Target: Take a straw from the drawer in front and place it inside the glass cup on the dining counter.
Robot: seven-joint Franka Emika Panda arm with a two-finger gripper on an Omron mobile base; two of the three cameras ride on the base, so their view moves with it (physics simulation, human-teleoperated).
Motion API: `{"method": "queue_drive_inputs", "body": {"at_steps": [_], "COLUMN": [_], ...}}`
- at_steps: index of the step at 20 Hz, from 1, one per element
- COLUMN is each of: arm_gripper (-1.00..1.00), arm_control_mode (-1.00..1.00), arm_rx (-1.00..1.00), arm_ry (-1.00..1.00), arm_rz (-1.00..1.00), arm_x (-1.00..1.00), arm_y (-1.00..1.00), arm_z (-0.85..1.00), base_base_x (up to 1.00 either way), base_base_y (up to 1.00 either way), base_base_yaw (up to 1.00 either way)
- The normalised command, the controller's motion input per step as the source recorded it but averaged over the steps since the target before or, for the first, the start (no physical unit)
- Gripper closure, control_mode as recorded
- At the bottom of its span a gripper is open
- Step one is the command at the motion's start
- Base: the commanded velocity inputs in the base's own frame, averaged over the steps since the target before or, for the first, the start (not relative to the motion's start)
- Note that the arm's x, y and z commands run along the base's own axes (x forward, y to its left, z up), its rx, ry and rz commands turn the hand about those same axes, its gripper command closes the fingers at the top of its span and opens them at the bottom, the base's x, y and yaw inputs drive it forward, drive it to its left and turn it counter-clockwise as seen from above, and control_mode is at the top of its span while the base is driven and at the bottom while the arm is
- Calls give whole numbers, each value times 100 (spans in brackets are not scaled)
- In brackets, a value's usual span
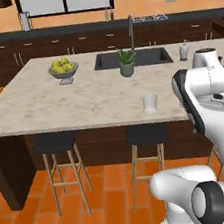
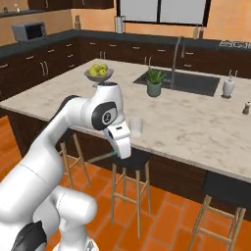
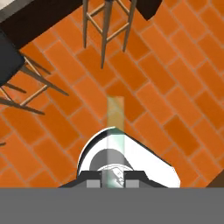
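The gripper (image 3: 113,177) is pinching the straw (image 3: 115,114) below the dining counter's (image 2: 206,132) near edge, so reaching the glass cup (image 2: 135,126) is remaining.

The gripper (image 3: 113,180) is cut off by the bottom of the hand view, so only the base of the pale straw (image 3: 115,131) between its fingers is hidden. In the right base view the glass cup (image 2: 135,126) stands partly behind the arm.
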Motion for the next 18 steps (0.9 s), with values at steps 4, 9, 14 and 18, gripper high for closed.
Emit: {"method": "queue_drive_inputs", "body": {"at_steps": [4,9,14,18], "arm_gripper": [100,100,100,100], "arm_control_mode": [100,100,100,-100], "arm_rx": [0,0,0,-2], "arm_ry": [0,0,0,0], "arm_rz": [0,0,0,-3], "arm_x": [0,0,0,10], "arm_y": [0,0,0,4], "arm_z": [0,0,0,7], "base_base_x": [86,100,100,69], "base_base_y": [33,30,17,9], "base_base_yaw": [-46,-37,-28,-13]}}
